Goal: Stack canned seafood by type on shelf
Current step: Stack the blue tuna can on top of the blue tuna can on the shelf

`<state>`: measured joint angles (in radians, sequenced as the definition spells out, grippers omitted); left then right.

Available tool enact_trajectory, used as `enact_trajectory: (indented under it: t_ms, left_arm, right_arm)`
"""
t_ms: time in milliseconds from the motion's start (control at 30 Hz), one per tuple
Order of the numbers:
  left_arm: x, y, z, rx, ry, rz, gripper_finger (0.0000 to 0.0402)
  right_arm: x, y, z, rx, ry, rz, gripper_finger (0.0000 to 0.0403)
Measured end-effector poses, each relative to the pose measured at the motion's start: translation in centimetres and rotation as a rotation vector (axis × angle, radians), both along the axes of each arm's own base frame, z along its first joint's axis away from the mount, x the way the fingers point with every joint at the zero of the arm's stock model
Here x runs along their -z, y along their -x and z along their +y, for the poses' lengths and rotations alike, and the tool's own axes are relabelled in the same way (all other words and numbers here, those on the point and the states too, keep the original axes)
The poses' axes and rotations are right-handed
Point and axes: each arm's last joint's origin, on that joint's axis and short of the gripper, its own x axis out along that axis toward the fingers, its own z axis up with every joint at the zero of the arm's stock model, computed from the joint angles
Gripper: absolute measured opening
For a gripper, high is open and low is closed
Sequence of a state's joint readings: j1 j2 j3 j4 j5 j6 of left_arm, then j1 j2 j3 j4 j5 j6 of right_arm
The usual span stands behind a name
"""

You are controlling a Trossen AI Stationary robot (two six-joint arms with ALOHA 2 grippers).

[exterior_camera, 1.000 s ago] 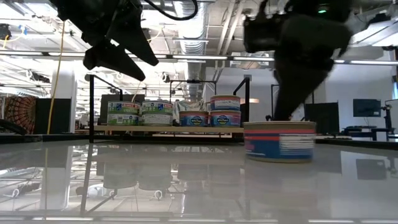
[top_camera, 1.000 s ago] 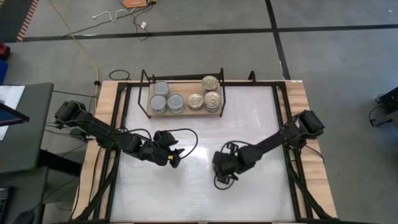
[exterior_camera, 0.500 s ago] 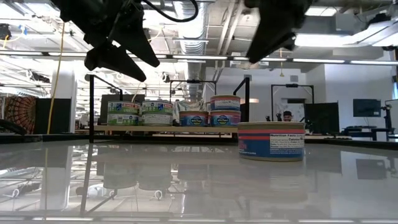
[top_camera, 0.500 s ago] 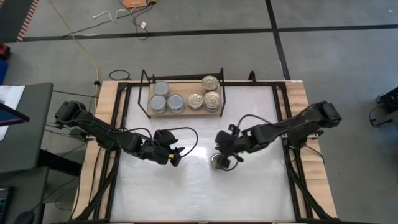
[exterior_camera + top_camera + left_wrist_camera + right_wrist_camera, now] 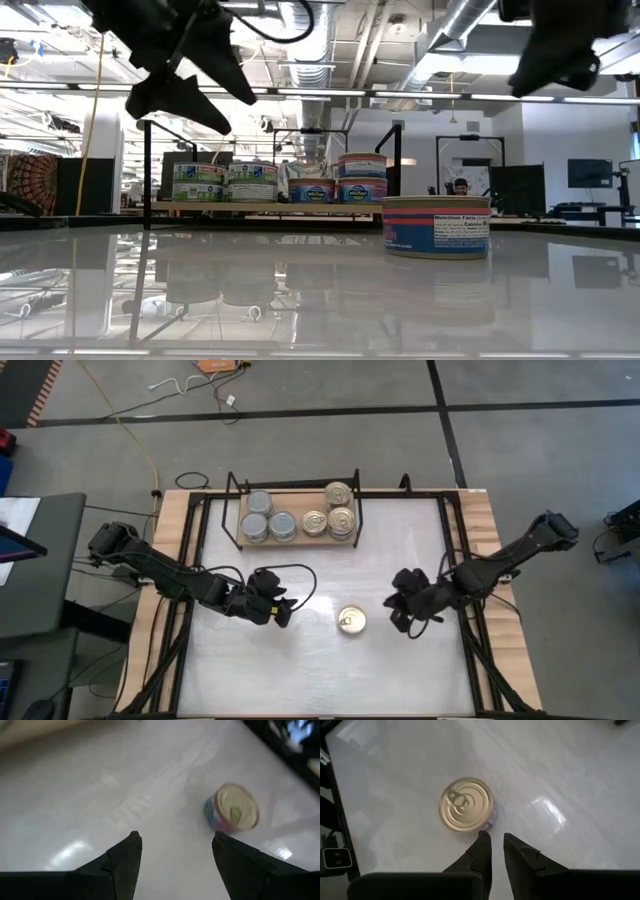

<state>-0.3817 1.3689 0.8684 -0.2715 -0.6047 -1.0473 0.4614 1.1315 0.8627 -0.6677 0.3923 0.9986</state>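
Shelf (image 5: pixel 300 536), ahead of both my grippers: grey-top and gold-top tins already grouped. Outstanding: one gold-top tin (image 5: pixel 351 621) on the surface, between my left gripper (image 5: pixel 284 610), open and empty, and my right gripper (image 5: pixel 400 612), nearly closed, empty.

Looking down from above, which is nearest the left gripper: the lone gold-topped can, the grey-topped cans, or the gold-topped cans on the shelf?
From the left gripper:
1. Lone gold-topped can, on the tabletop beside it.
2. Grey-topped cans, shelf's left end.
3. Gold-topped shelf cans, shelf's right end.

Tabletop (image 5: pixel 300 670) glossy white; lone can (image 5: pixel 351 621) gold metal lid; shelf (image 5: pixel 297 541) light wood.
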Motion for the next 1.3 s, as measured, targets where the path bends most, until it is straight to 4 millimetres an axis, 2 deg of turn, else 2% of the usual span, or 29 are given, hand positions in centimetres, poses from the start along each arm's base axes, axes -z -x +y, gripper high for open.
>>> enact_trajectory:
  t_ms: [100,267,633,800,967,1133,1300]
  left_arm:
    - [0.2,-0.3,-0.1,-0.073,0.099,-0.049,0.0227]
    - [1.0,-1.8,-1.1,-0.089,0.163,-0.119,0.0223]
    - [0.0,-7.8,-2.7,-0.191,0.147,-0.079,0.0221]
    - [0.6,-10.2,-3.3,-0.208,0.161,-0.079,0.0221]
    - [1.6,-11.4,-3.2,-0.228,0.171,-0.080,0.0221]
    - [1.5,-11.9,-2.9,-0.252,0.254,-0.113,0.0221]
    - [1.6,-12.0,-2.8,-0.246,0.289,-0.104,0.0221]
  right_arm:
    - [0.7,0.7,0.1,0.022,-0.030,0.009,0.0079]
    - [1.3,0.7,0.3,0.023,-0.009,0.054,0.0079]
    - [3.7,-1.3,-0.3,0.085,0.032,0.170,0.0079]
    - [5.0,-2.0,0.0,0.056,0.077,0.226,0.0079]
    - [6.4,-2.9,0.1,0.099,0.059,0.256,0.0082]
    - [7.5,-4.2,0.1,0.104,0.021,0.255,0.0107]
    - [7.8,-4.7,0.2,0.053,-0.002,0.261,0.0162]
